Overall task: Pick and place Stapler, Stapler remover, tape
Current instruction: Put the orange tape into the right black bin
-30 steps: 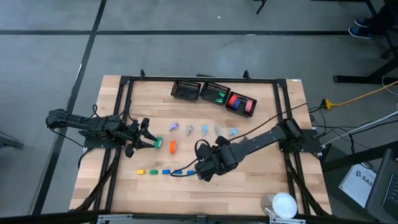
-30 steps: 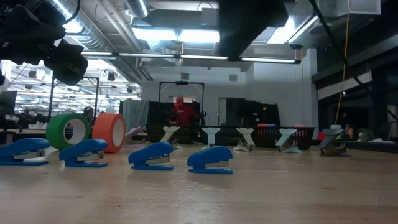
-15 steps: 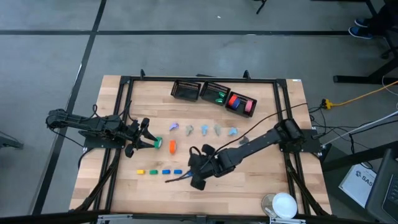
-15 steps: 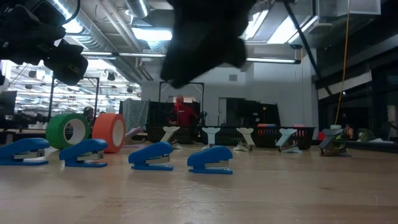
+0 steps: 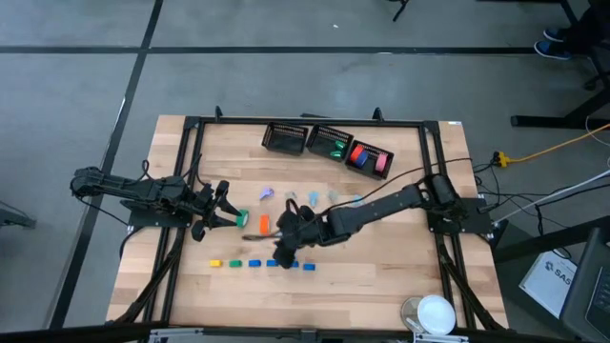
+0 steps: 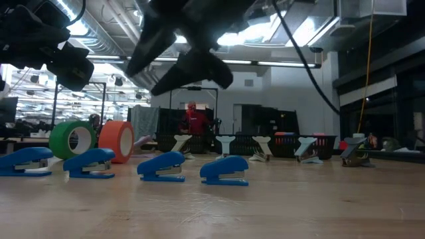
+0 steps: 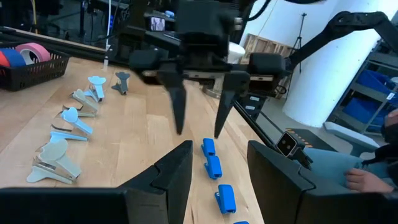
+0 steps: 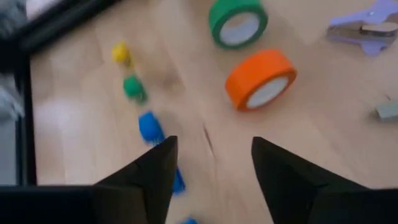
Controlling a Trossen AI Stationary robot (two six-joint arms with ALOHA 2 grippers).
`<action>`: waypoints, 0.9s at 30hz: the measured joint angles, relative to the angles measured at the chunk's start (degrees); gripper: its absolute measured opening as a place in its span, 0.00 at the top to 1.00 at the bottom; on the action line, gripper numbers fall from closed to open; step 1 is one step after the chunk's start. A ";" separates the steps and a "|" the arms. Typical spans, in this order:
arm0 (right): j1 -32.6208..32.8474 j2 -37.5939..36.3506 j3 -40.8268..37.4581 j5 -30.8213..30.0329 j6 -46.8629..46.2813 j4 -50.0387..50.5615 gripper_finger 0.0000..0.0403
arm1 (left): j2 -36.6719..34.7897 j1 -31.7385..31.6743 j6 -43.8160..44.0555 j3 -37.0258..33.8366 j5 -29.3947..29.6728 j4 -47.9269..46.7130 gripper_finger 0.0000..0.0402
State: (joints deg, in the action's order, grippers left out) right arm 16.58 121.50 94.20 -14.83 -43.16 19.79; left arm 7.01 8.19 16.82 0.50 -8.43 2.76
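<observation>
Right end effector (image 5: 279, 250): I have it over the near row of staplers (image 5: 253, 263), fingers apart and nothing between them; the left wrist view shows both fingers pointing down just above the row
Left end effector (image 5: 221, 214): waiting at the left of the worktop (image 5: 381, 276), fingers apart, the green tape (image 5: 242, 219) just beside its tip
Staplers: small, one yellow, one green, the rest blue, in a line along the near side; I judge them rigid, light and smooth, likely to skid if nudged
Where I would take hold: across the narrow body at mid-length, fingers on the two flat sides
Tape: the green roll and the orange tape (image 5: 264, 224) lie a little apart, behind the row; stiff rings, light, best pinched through the wall of the ring
Staple removers (image 5: 311, 198): pastel claws in a row farther back, springy, awkward in shape
Baskets (image 5: 329, 143): three dark ones at the far edge, two already holding things
In the way: neighbouring staplers sit close, so a wide finger may knock the next one; the orange roll is near my arm's path
</observation>
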 joint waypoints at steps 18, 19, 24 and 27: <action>-5.21 8.91 0.01 2.48 -7.49 -11.33 0.42 | 0.00 0.00 0.00 -0.01 -0.01 -0.35 0.63; -5.49 9.30 0.03 2.74 -7.49 -12.15 0.42 | 0.00 0.00 0.00 0.00 -0.02 -0.35 0.63; -6.59 10.83 0.01 5.13 -7.43 -15.91 0.42 | 0.00 0.01 0.00 0.00 -0.01 -0.36 0.63; -6.69 11.03 0.01 5.51 -7.29 -17.47 0.43 | 0.00 0.01 0.00 0.01 -0.02 -0.36 0.63</action>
State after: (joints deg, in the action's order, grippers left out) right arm 9.89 132.53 94.21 -9.32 -50.45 2.32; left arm 7.01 8.19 16.82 0.51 -8.44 2.40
